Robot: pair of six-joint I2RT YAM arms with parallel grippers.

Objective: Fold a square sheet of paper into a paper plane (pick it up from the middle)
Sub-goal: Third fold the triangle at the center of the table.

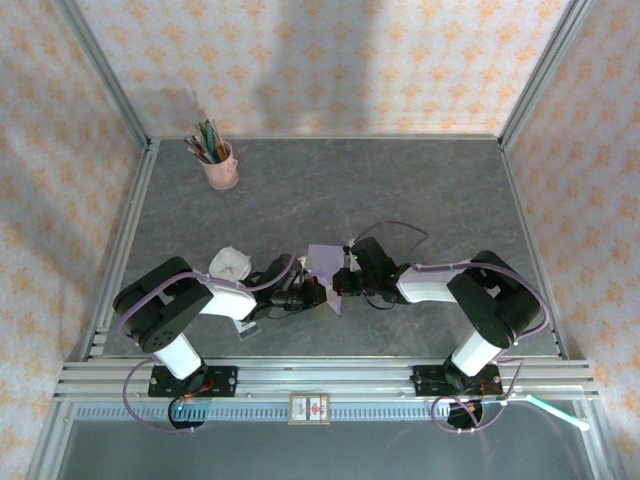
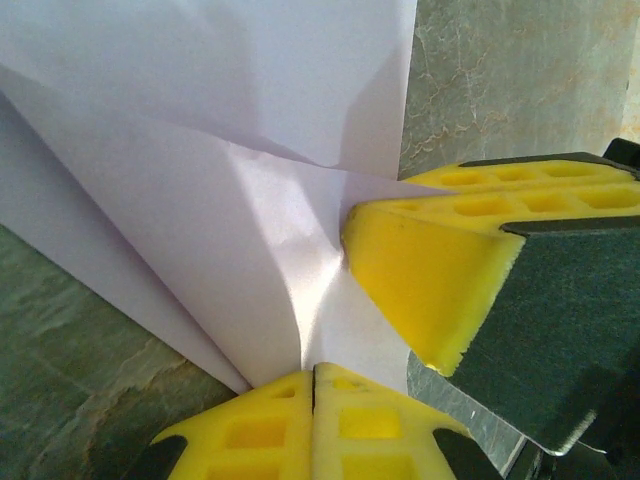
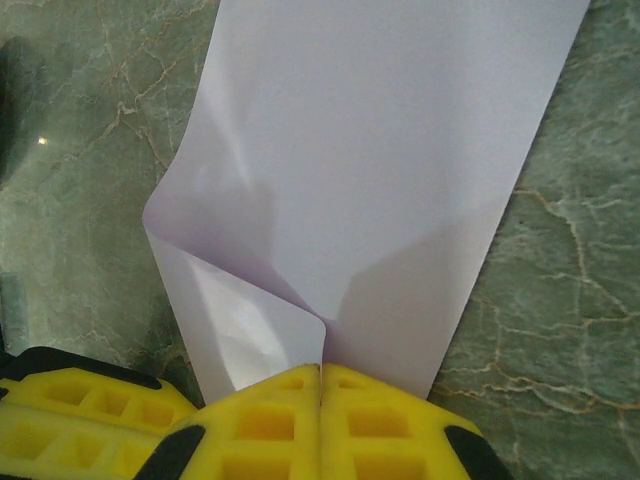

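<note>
Thin lavender square sheet of paper, part-folded, held well nearside of the pink pen cup.
Left gripper and right gripper each pinch its edge; I judge it light, floppy, easily torn, best held at creases.

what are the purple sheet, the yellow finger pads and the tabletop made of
Lavender sheet: thin matte paper; it holds sharp creases. Finger pads: probably moulded plastic or rubber, matte yellow with square pockets. Tabletop: grey-green with veins like marble, possibly a printed laminate.

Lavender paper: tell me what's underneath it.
Grey marbled tabletop shows around the lavender paper, which the left hand and right hand both pinch. The surface directly beneath is covered, so nothing else can be confirmed there.
</note>
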